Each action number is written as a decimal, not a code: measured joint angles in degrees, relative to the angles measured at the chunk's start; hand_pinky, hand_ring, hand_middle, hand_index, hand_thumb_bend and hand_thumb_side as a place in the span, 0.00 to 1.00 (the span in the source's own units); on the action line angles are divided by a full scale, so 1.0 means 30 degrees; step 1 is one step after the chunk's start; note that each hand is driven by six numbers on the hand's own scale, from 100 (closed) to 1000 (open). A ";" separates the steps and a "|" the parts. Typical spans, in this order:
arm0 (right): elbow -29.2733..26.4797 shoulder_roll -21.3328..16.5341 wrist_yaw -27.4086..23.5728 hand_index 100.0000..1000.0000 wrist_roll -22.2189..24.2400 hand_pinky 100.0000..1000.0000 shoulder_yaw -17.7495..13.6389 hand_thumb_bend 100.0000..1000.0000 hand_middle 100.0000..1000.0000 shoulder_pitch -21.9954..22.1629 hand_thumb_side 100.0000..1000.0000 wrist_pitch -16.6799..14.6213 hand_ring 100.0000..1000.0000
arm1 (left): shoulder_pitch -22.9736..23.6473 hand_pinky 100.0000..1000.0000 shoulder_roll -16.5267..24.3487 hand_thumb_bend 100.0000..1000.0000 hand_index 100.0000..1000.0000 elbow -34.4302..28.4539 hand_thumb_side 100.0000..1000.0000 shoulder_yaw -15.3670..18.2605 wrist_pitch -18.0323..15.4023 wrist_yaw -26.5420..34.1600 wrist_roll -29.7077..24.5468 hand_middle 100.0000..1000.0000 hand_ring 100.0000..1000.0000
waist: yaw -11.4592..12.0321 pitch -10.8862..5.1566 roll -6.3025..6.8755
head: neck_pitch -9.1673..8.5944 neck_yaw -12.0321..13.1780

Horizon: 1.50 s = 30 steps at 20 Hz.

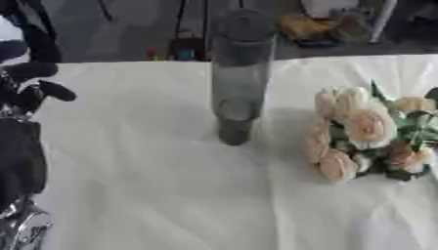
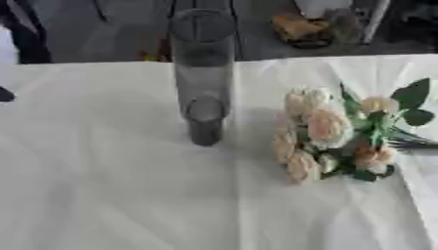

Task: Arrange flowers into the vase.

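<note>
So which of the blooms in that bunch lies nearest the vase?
The pale peach bloom at the bunch's left edge; the other roses lie farther right of the vase.

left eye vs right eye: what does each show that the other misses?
Left eye only: the left hand and black arm at the left edge, fingers curled, holding nothing.
Right eye only: more of the bunch's right side, with big green leaves and dark stems running off the edge.
Both: the tall grey vase upright on the white tablecloth, and the peach flowers lying to its right, apart from it.

text: none readable | vase (image 1: pixel 238 73): no label | tablecloth (image 1: pixel 154 185): unmarked
</note>
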 measured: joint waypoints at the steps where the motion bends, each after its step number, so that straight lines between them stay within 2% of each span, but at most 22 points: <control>1: 0.0000 -0.0004 0.0000 0.68 -0.0016 0.49 0.0004 0.00 0.52 -0.0001 0.93 0.0016 0.60 | 0.0000 0.46 0.0000 0.19 0.87 0.0000 0.97 0.0000 0.0002 0.0002 -0.0003 0.68 0.63 | 0.0009 -0.0001 -0.0002 | 0.0000 -0.0088; 6: 0.0000 -0.0172 0.0016 0.69 -0.0122 0.50 0.0115 0.00 0.52 0.0002 0.94 0.0122 0.61 | -0.0002 0.46 0.0000 0.19 0.87 0.0000 0.97 0.0000 0.0013 0.0030 -0.0019 0.68 0.63 | 0.0070 -0.0051 0.0000 | -0.0008 -0.0172; 9: 0.0000 -0.0345 0.0204 0.72 -0.0225 0.52 0.0200 0.00 0.49 0.0070 0.98 0.0225 0.64 | -0.0004 0.46 0.0000 0.19 0.87 0.0000 0.97 -0.0001 0.0015 0.0059 -0.0023 0.68 0.63 | 0.0075 -0.0101 0.0017 | -0.0036 -0.0222; 14: 0.0000 -0.1563 0.0735 0.80 0.0036 0.59 0.0316 0.00 0.47 0.0587 1.00 0.0453 0.73 | -0.0009 0.46 0.0004 0.19 0.87 0.0000 0.97 -0.0002 0.0021 0.0080 -0.0036 0.68 0.63 | 0.0055 -0.0174 0.0076 | -0.0039 -0.0325; 18: 0.0000 -0.3225 0.1074 0.86 0.2611 0.64 0.0282 0.01 0.47 0.1160 1.00 0.1620 0.79 | -0.0008 0.46 0.0009 0.19 0.87 0.0000 0.96 -0.0002 0.0040 0.0085 -0.0059 0.68 0.63 | -0.0046 -0.0318 0.0112 | -0.0039 -0.0462; 22: 0.0000 -0.4742 0.1577 0.91 0.5811 0.69 0.0143 0.11 0.51 0.1691 1.00 0.2567 0.83 | -0.0005 0.46 0.0015 0.19 0.87 0.0000 0.97 -0.0002 0.0044 0.0094 -0.0065 0.68 0.63 | -0.0108 -0.0364 0.0198 | -0.0041 -0.0797; 25: 0.0000 -0.5640 0.2065 0.92 0.7989 0.70 0.0079 0.13 0.53 0.1874 1.00 0.3053 0.85 | -0.0001 0.46 0.0016 0.19 0.87 0.0000 0.97 -0.0002 0.0046 0.0128 -0.0067 0.68 0.63 | -0.0133 -0.0425 0.0274 | -0.0043 -0.1067; 30: 0.0000 -0.6761 0.2282 0.96 1.0354 0.73 -0.0126 0.19 0.55 0.2024 1.00 0.3884 0.89 | 0.0013 0.46 0.0019 0.18 0.87 0.0000 0.97 -0.0003 0.0047 0.0147 -0.0070 0.68 0.63 | -0.0188 -0.0468 0.0295 | -0.0045 -0.1260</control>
